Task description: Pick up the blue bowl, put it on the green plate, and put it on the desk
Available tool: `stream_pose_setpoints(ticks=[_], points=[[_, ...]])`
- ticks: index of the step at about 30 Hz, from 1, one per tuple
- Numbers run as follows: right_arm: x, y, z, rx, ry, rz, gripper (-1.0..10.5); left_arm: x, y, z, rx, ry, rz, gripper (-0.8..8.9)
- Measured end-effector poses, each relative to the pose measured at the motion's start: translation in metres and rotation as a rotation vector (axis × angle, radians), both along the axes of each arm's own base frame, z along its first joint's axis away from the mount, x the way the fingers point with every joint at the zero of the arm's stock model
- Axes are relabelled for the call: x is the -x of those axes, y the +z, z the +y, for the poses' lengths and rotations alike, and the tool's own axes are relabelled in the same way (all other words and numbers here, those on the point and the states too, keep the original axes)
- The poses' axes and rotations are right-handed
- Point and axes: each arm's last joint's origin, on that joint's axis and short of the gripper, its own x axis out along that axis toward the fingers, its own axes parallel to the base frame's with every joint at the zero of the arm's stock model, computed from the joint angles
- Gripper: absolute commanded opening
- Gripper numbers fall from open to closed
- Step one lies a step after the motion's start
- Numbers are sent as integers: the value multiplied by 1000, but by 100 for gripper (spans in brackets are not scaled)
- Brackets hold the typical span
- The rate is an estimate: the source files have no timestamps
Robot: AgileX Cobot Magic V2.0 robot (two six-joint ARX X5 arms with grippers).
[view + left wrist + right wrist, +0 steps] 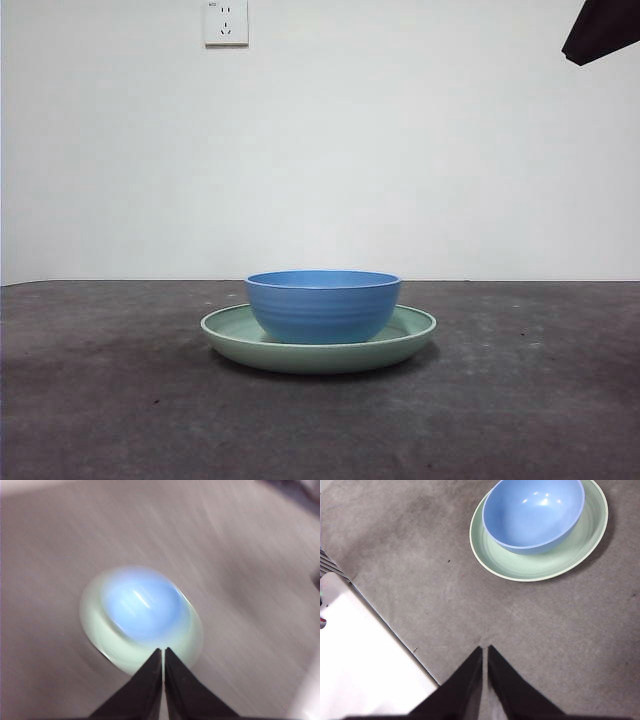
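The blue bowl [322,304] is seen seated upright in the green plate [415,335], set on the bench [100,400]. The left claw [163,651] is held clenched and empty above it; the right claw [485,649], likewise clenched, is kept well apart.

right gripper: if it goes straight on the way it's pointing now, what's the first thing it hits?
Probably bare desk. The right gripper, jaws shut, hangs above it, aimed down at the tabletop short of the green plate and blue bowl. Depth is hard to judge from the wrist view.
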Motion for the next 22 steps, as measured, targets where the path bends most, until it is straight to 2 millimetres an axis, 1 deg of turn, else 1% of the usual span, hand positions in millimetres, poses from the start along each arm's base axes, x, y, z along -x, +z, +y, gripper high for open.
stream_pose_setpoints(ticks=[4, 6, 8, 11, 12, 15, 16, 18, 19, 22], points=[[0, 0, 0, 0, 0, 0, 12, 14, 23, 22, 41, 145, -322, 9], [0, 0, 0, 0, 0, 0, 12, 23, 28, 32, 43, 229, -452, 9], [0, 0, 0, 0, 0, 0, 12, 33, 29, 41, 42, 325, -558, 9], [0, 0, 0, 0, 0, 0, 12, 47, 24, 50, 32, 469, -662, 9], [0, 0, 0, 0, 0, 0, 12, 49, 19, 52, 26, 504, -673, 9], [0, 0, 0, 0, 0, 0, 12, 51, -4, 56, -4, 602, -662, 9], [0, 0, 0, 0, 0, 0, 12, 50, -16, 58, -21, 627, -642, 9], [0, 0, 0, 0, 0, 0, 12, 48, -34, 59, -38, 651, -615, 9], [0, 0, 0, 0, 0, 0, 12, 47, -47, 60, -49, 660, -594, 9], [0, 0, 0, 0, 0, 0, 12, 46, -76, 62, -70, 679, -553, 9]])
